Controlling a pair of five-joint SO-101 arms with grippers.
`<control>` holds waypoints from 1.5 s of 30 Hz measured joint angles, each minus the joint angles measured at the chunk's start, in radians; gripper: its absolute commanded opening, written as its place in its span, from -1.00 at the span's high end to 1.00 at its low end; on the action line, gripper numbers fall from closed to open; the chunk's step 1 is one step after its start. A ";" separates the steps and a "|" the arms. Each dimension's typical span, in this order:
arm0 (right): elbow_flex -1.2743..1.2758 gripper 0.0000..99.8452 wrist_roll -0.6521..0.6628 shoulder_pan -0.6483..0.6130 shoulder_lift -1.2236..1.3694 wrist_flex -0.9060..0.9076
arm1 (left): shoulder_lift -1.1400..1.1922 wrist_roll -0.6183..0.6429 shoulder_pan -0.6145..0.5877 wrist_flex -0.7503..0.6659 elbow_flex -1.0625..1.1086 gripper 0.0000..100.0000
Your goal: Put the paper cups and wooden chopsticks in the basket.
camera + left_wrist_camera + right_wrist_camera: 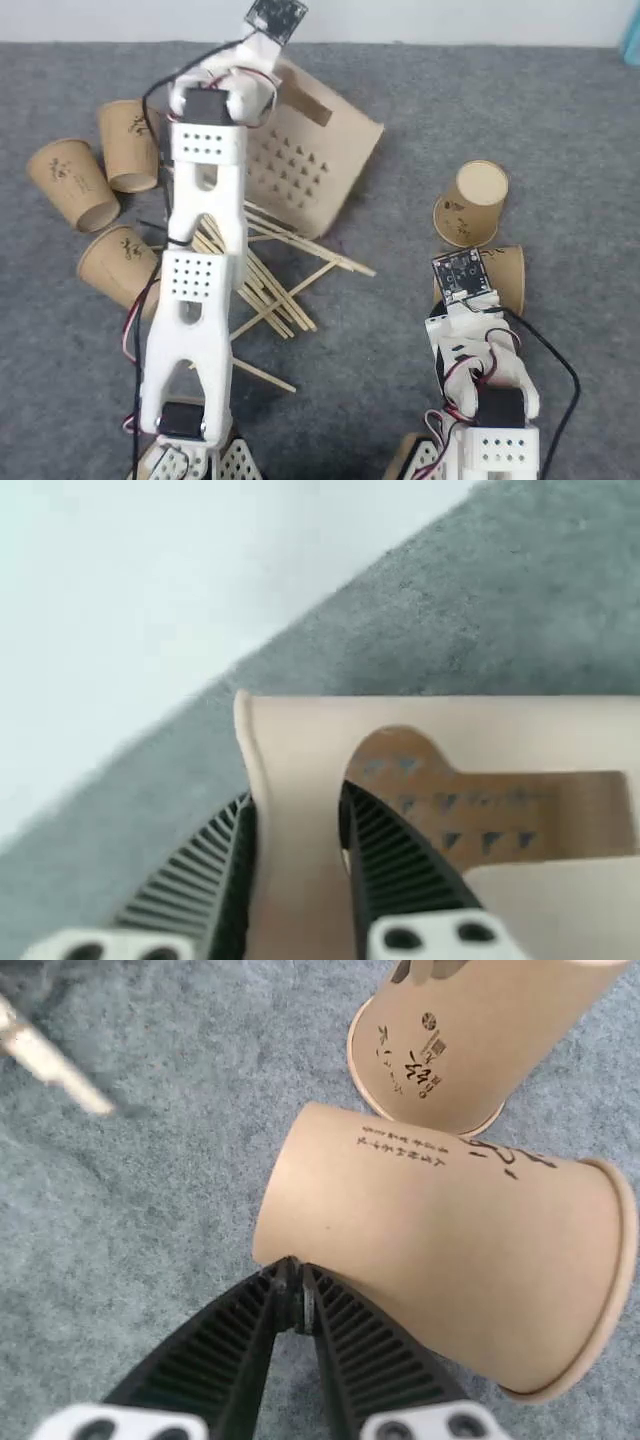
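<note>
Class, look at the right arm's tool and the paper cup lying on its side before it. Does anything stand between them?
Nothing visible does. The right tool is shut, with its tips at the base edge of the lying cup. The second cup sits beyond it, not between them.

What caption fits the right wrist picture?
Shut gripper at the base of a lying paper cup, second cup behind.
</note>
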 measured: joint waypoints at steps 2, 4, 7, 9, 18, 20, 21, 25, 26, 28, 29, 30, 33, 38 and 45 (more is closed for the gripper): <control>0.000 0.98 0.000 0.000 0.000 0.000 | -0.064 -0.077 -0.006 0.023 0.002 0.98; 0.000 0.98 0.000 0.000 0.000 0.000 | -0.135 -0.117 -0.018 0.025 0.002 0.98; 0.000 0.98 0.000 0.000 0.000 0.000 | -0.239 -0.158 -0.040 0.023 0.002 0.98; 0.000 0.98 0.000 0.000 0.000 0.000 | -0.313 -0.192 -0.044 0.023 0.002 0.98; 0.000 0.98 0.000 0.000 0.000 0.000 | -0.417 -0.290 -0.083 0.026 0.002 0.98; 0.000 0.98 0.000 0.000 0.000 0.000 | -0.419 -0.342 -0.083 0.048 0.000 0.98; 0.000 0.98 0.000 0.000 0.000 0.000 | -0.419 -0.365 -0.077 0.064 0.000 0.98; 0.000 0.98 0.000 0.000 0.000 0.000 | -0.361 -0.367 -0.071 0.097 0.002 0.98; 0.000 0.98 0.002 0.000 0.000 0.000 | -0.345 -0.351 -0.068 0.097 0.002 0.98; 0.000 0.98 0.002 0.000 0.000 0.000 | -0.322 -0.308 -0.054 0.097 0.002 0.98; 0.000 0.98 0.002 0.000 0.000 0.000 | -0.311 -0.292 -0.046 0.098 0.002 0.98; 0.000 0.98 0.002 0.000 0.000 0.000 | -0.299 -0.276 -0.038 0.106 0.002 0.98; 0.000 0.98 0.002 0.000 0.000 0.000 | -0.264 -0.259 -0.014 0.141 0.002 0.98; 0.000 0.98 0.002 0.000 0.000 0.000 | -0.219 -0.256 0.046 0.195 0.002 0.98; 0.000 0.98 0.002 0.000 0.000 0.000 | -0.167 -0.255 0.147 0.259 0.002 0.97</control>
